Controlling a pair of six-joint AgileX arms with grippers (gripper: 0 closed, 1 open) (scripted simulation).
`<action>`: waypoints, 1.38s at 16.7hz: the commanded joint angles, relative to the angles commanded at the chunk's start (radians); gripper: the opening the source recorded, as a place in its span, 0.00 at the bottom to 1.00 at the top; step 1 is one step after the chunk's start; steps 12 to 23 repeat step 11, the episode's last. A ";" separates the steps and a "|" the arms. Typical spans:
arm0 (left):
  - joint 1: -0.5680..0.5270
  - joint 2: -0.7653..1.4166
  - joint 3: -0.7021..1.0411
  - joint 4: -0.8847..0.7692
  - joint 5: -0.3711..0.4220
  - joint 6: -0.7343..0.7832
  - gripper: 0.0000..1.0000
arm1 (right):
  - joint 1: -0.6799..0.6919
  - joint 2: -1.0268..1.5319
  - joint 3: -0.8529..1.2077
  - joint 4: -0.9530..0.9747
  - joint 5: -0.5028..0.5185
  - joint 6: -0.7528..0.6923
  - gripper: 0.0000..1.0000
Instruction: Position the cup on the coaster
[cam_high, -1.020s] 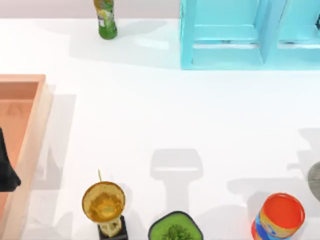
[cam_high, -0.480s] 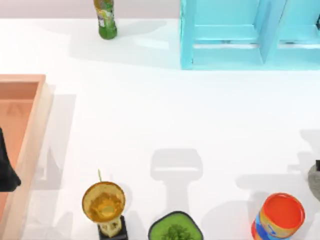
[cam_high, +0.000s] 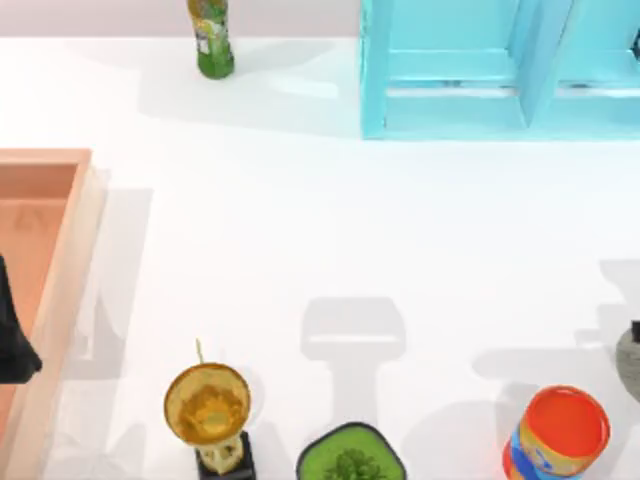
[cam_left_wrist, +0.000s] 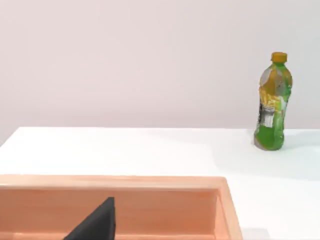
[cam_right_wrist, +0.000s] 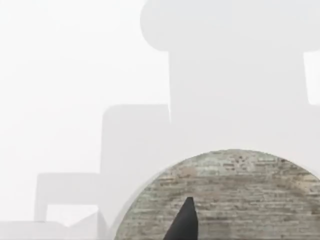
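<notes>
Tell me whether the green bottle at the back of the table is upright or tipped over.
Upright. The left wrist view shows the bottle standing on its base on the table with its orange cap on top.

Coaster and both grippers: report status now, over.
Left gripper parked over the wooden tray, table's left. Right gripper low over the coaster, right edge. Red cup stands beside the coaster.

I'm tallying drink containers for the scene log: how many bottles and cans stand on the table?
1: a green bottle at the far edge, left of the blue rack. More could sit beyond the top view's edges.
</notes>
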 joint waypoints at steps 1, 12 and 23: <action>0.000 0.000 0.000 0.000 0.000 0.000 1.00 | 0.000 0.000 0.000 0.000 0.000 0.000 0.68; 0.000 0.000 0.000 0.000 0.000 0.000 1.00 | 0.000 0.000 0.000 0.000 0.000 0.000 1.00; 0.000 0.000 0.000 0.000 0.000 0.000 1.00 | 0.000 0.000 0.000 0.000 0.000 0.000 1.00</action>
